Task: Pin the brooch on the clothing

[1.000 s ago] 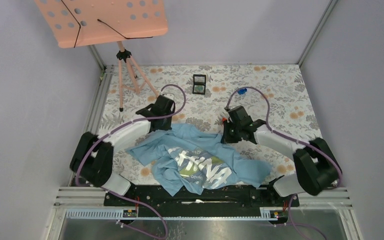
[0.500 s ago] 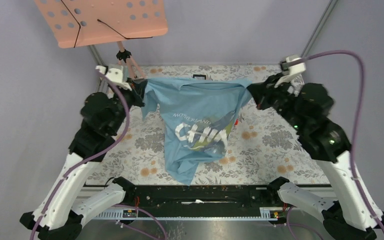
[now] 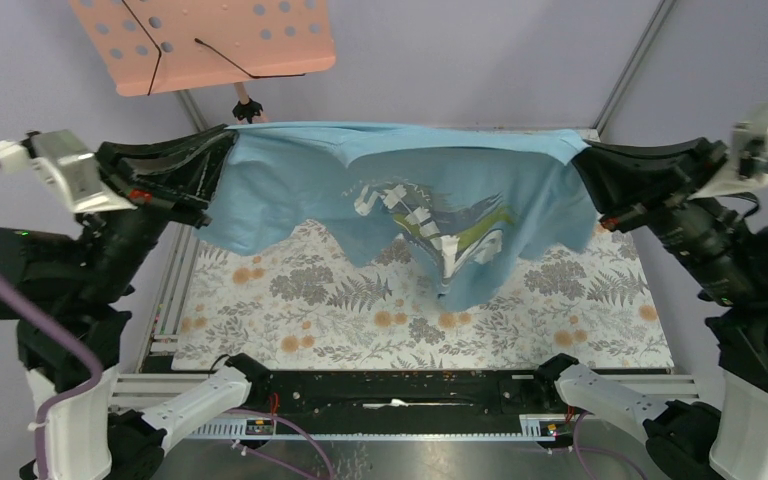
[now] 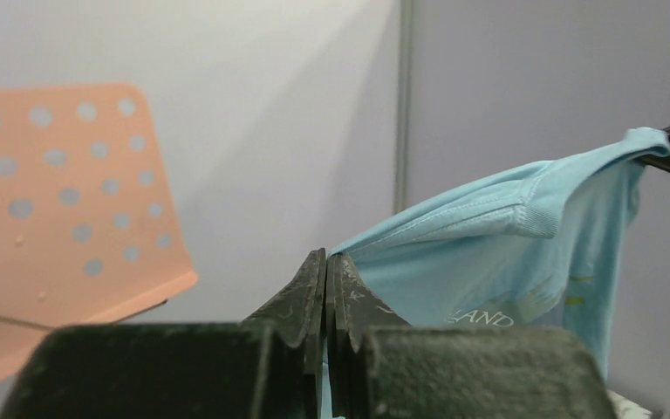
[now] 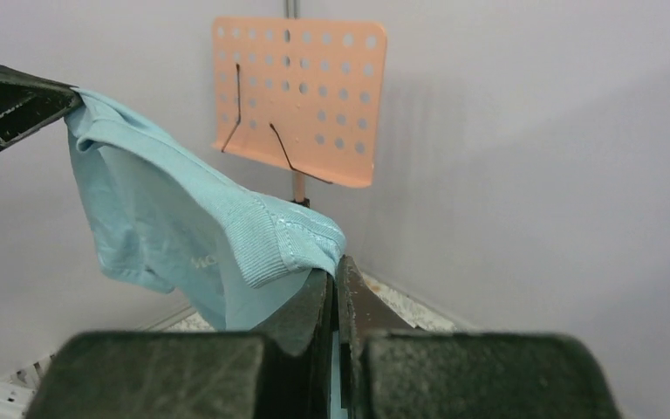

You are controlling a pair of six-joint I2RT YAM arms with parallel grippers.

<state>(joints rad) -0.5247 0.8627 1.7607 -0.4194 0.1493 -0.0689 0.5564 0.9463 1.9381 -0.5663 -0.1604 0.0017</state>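
Spreading: your left gripper and right gripper clamp the clothing aloft (brooch unseen); next, lay it flat.

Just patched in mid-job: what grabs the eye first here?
The light blue T-shirt hangs stretched in mid-air above the floral table, its print sagging at the centre. The left gripper and right gripper each clamp one end of its upper edge. A peach perforated music stand stands back left.

Both arms reach high and spread wide, left gripper at far left, right gripper at far right, each pinched tight on the T-shirt.
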